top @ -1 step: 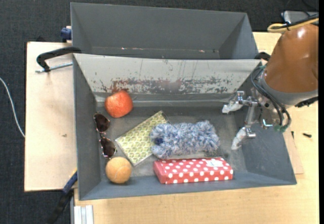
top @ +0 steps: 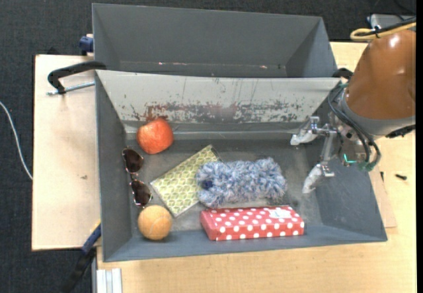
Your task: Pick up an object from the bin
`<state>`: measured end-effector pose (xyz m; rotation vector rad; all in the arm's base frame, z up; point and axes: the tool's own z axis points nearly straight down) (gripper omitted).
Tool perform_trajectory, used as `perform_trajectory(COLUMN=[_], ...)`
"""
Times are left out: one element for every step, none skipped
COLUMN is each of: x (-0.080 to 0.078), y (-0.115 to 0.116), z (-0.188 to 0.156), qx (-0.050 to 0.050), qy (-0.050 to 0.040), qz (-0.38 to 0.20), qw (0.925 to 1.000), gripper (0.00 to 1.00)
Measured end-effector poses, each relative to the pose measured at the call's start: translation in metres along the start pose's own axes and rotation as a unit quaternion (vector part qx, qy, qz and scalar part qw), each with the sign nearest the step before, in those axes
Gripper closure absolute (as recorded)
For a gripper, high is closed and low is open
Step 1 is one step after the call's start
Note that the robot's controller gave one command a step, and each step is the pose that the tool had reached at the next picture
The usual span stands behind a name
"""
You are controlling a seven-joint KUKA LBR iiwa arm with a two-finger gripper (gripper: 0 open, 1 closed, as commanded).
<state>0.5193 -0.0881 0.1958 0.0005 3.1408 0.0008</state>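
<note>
In the camera view, the gripper (top: 309, 159) is seen over the right side of the bin (top: 344, 219), its fingers spread wide with nothing held between them. A fluffy blue-and-white cloth (top: 241, 179) is found near its left, untouched, and a red polka-dot box (top: 252, 223) is laid along the cloth's near side.

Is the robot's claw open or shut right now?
Open: the gripper has its two fingers wide apart near the right wall of the bin, nothing between them.

Grey bin (top: 344, 209) holds: red apple (top: 156, 136) at back left, sunglasses (top: 137, 176), green patterned card (top: 182, 182), blue fuzzy cloth (top: 242, 180), red dotted box (top: 252, 223), orange ball (top: 155, 221) front left.
</note>
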Motion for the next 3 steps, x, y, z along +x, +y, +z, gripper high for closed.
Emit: perform_trajectory(x=[-0.007, -0.007, -0.083], y=[0.033, 0.033, 0.055], z=[0.117, 0.117, -0.041], qx=[0.001, 0.001, 0.000], qy=[-0.0069, -0.0069, -0.0059], qz=[0.057, 0.057, 0.019], qw=[0.9984, 0.9984, 0.9998], gripper=[1.00, 1.00, 1.00])
